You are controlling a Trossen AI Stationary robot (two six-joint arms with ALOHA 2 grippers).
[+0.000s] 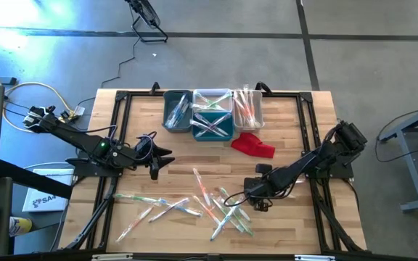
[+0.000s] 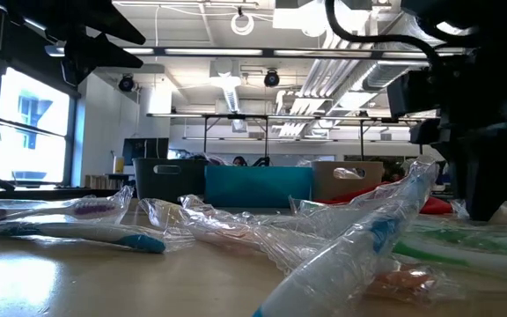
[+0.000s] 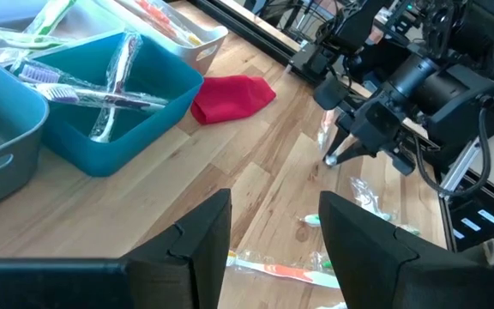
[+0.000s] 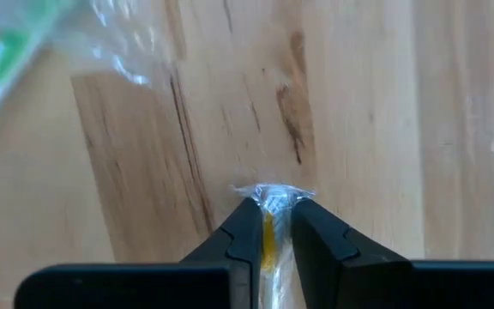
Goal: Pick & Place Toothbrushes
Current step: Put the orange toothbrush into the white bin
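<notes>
Risking a slip first of all: gripping, with the right claw (image 4: 271, 210), only the crinkled tip of a clear wrapper and a sliver of the yellow-orange handle of one toothbrush (image 4: 268, 240), so likely sliding off the slick plastic on lifting, or tearing it and dropping the brush onto the table (image 1: 194, 148). Also risking a tangle: working at the right edge of the loose pile of toothbrushes (image 1: 220, 206) in the lower middle of the high view, just beside overlapping, crossing wrappers, so possibly dragging a neighbour up or scattering others toward the table's lower edge. Possibly swinging, too, a brush held by its very end, and clipping the red cloth (image 1: 252, 145) or a rim on the way to the bins (image 1: 212, 116) at the upper middle of the high view. Pressing the right claw's fingers nearly together on that toothbrush, low against the wood, at the bottom centre of the right wrist view. Holding the brush's end right between the fingertips there and hiding the rest of it beneath the claw. Leaving a green-handled toothbrush (image 4: 7, 51), in the upper left of the same view, well apart from the fingers. Waiting with the left claw (image 1: 154, 156) at the left middle of the high view, fingers spread and holding nothing, well apart from the pile.
</notes>
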